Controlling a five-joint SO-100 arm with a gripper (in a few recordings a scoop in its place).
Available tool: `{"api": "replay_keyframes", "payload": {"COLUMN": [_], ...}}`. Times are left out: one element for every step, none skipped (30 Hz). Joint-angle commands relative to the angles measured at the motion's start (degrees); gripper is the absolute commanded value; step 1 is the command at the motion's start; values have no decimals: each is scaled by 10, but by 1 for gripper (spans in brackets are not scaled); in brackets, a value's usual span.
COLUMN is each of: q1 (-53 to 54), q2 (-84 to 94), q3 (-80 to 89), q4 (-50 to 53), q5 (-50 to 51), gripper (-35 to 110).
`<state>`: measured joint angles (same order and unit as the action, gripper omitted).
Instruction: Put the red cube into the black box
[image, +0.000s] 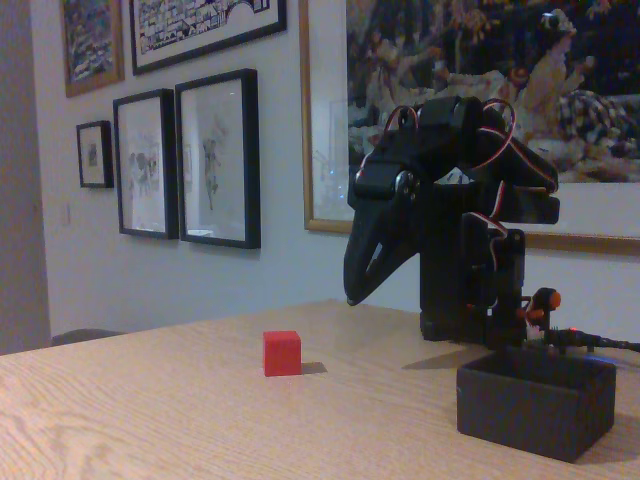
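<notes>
A black robot arm sits folded at the back of a pale wooden desk (150, 410), its hand (362, 272) pointing down and hanging above the surface with the fingers slightly apart and nothing between them. The red cube (282, 353) rests on the desk to the left of the hand, well apart from the black box (535, 400), which stands at front right. Framed pictures (217, 157) line the wall behind.
</notes>
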<state>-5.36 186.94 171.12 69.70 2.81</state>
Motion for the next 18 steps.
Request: {"api": "replay_keyframes", "payload": {"q1": [-26, -26, -26, -26, -26, -26, -26, -26, -26, -26, -26, -26, -27, -22, -14, -9, -10, -14], "q2": [10, 10, 10, 10, 10, 10, 10, 10, 10, 10, 10, 10, 10, 10, 10, 7, -11, -42], "q3": [2, 2, 2, 2, 2, 2, 2, 2, 2, 2, 2, 2, 2, 2, 2, -2, -14, -35], "q4": [4, 4, 4, 4, 4, 4, 4, 4, 4, 4, 4, 4, 4, 4, 4, -2, -11, -24], "q5": [-22, -22, -22, -22, -22, -22, -22, -22, -22, -22, -22, -22, -26, -33, -39, -48, -62, -70], "gripper": [-15, -15, -15, -15, -15, -15, -15, -15, -15, -15, -15, -14, -13, -11, -10, -8, -6, -4]}}
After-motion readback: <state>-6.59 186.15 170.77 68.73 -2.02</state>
